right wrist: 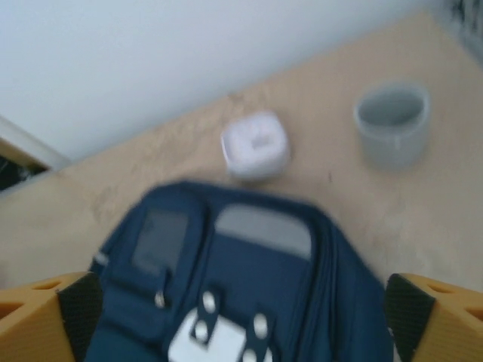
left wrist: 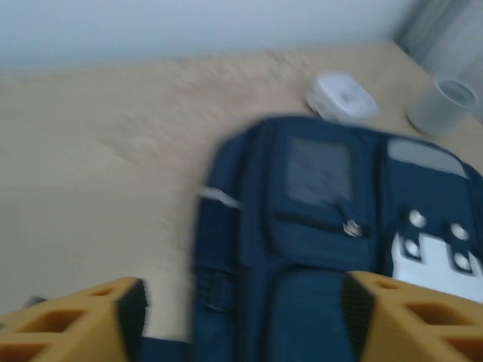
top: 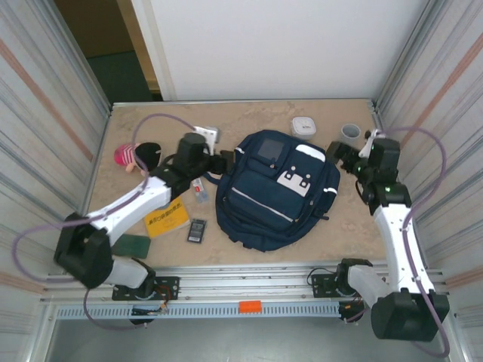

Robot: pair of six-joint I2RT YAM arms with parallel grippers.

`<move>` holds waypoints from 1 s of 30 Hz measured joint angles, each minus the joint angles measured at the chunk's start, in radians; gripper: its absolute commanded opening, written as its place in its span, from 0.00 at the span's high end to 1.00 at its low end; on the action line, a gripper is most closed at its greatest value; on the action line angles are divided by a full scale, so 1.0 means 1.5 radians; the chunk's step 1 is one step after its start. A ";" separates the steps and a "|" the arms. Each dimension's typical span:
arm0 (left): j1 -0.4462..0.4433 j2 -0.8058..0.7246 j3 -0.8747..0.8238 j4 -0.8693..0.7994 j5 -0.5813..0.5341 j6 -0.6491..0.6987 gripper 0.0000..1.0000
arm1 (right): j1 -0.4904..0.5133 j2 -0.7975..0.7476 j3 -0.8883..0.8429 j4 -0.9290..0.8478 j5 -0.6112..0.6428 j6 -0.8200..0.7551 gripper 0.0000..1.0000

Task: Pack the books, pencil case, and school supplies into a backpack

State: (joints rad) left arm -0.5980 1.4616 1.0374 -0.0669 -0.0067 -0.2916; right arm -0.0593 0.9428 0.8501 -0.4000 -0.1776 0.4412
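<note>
The navy backpack (top: 275,188) lies flat mid-table, front pockets up. My left gripper (top: 224,162) is open at its upper left edge; in the left wrist view the yellow fingers (left wrist: 121,309) straddle the pack's side seam (left wrist: 219,286) without pinching it. At the pack's upper right corner my right gripper (top: 341,154) is open, its jaws spread wide above the top panel (right wrist: 249,256). The yellow book (top: 166,219), green book (top: 134,245), black rectangle (top: 197,230) and clear packet (top: 200,188) lie left of the pack. A pink and black thing (top: 137,156), perhaps the pencil case, sits far left.
A white round device (top: 303,126) and a grey cup (top: 350,132) stand behind the backpack near the back wall. Corrugated side walls close in the table on both sides.
</note>
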 measured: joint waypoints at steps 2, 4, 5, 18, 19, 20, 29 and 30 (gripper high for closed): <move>-0.018 0.073 0.030 -0.023 0.015 -0.020 0.43 | 0.001 -0.014 -0.056 -0.033 -0.010 0.027 0.20; -0.030 0.134 0.045 -0.037 0.025 -0.037 0.45 | 0.010 -0.024 -0.109 -0.061 -0.022 0.049 0.24; -0.034 0.157 0.048 -0.043 0.030 -0.044 0.46 | 0.019 -0.028 -0.128 -0.067 -0.023 0.057 0.25; -0.037 0.214 0.005 -0.004 0.066 -0.074 0.52 | 0.120 0.079 -0.260 0.053 -0.038 0.140 0.42; -0.035 0.210 -0.009 0.010 0.069 -0.079 0.52 | 0.122 0.105 -0.258 0.069 -0.039 0.140 0.46; -0.034 0.207 -0.023 0.025 0.071 -0.084 0.52 | 0.123 0.132 -0.254 0.087 -0.043 0.140 0.48; -0.018 0.159 -0.121 0.103 0.045 -0.122 0.51 | 0.152 0.336 -0.171 0.281 -0.058 0.150 0.49; -0.018 0.152 -0.128 0.103 0.040 -0.124 0.51 | 0.159 0.353 -0.158 0.293 -0.056 0.151 0.49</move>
State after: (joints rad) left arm -0.6254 1.6897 0.8452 0.0875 0.0532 -0.4770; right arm 0.1791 1.4719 0.6125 0.0391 -0.2611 0.6674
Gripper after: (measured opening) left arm 0.484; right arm 0.512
